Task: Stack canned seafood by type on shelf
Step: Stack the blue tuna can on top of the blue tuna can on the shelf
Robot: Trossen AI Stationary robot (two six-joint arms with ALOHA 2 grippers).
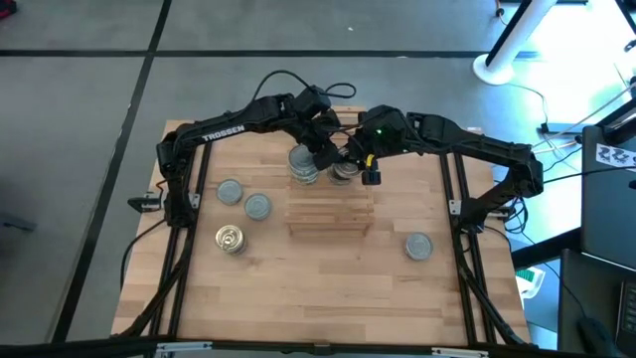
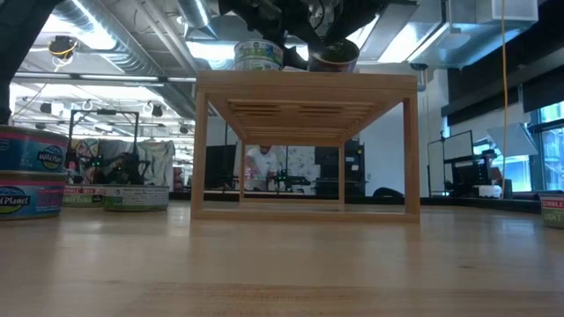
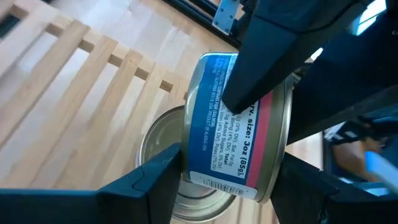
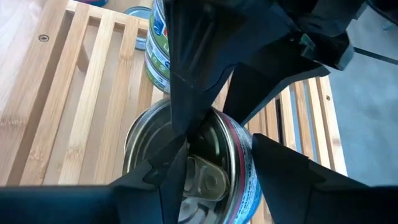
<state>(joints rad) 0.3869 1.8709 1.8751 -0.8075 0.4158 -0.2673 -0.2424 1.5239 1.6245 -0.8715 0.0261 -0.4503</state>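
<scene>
Here, both your grippers meet over the middle of the shelf. The left gripper (image 3: 227,171) and the right gripper (image 4: 214,165) each clamp the same blue-labelled tin (image 4: 205,168), tilted beside a stack of tins (image 1: 304,165), probably so it can be handed across.
</scene>
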